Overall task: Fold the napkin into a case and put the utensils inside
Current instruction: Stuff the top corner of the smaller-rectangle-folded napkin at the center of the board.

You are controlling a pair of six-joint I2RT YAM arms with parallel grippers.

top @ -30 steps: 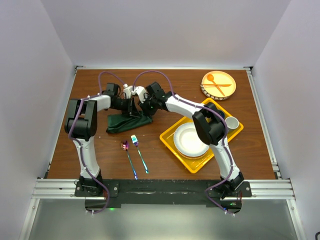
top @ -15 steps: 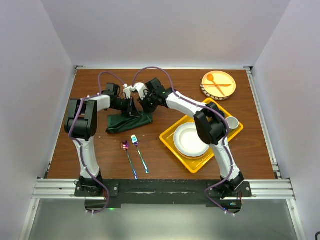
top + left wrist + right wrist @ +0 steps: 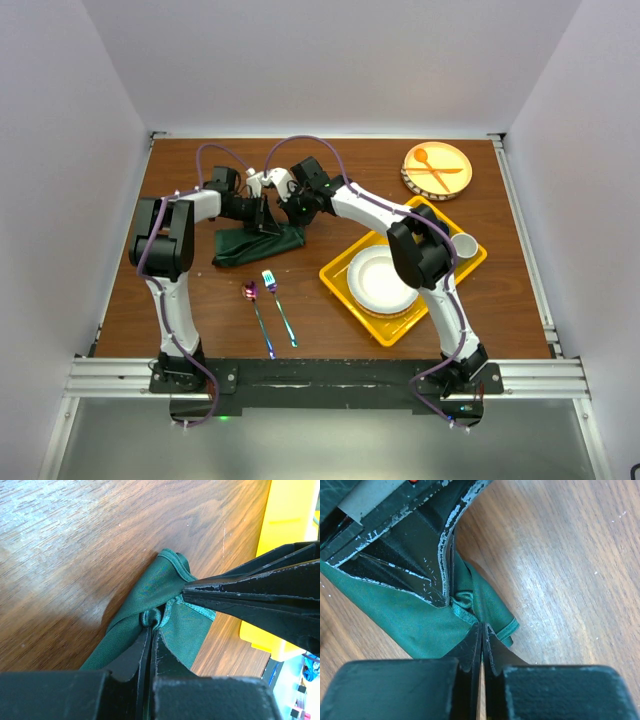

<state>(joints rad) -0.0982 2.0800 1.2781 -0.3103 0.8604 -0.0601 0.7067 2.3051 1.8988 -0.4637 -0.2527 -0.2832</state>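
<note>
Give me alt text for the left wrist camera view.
The left pincer, shut, pinches a bunched fold of the dark green napkin on a wooden table. The right pincer juts in from the right, shut on its edge, with a yellow tray behind.

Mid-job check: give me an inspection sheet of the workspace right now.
Surface: wooden table, no spills seen.
Job's things: napkin bunched, not yet a case; iridescent spoon and fork lie nearby, outside it.
Clutter: yellow tray with white plate and cup; round plate holding orange spoon and fork.
Grippers: left gripper and right gripper both shut on the napkin, tips close together.
Cables: purple cables arch above the wrists; no snag seen.
Surroundings: white walls, metal rail at near edge.
</note>
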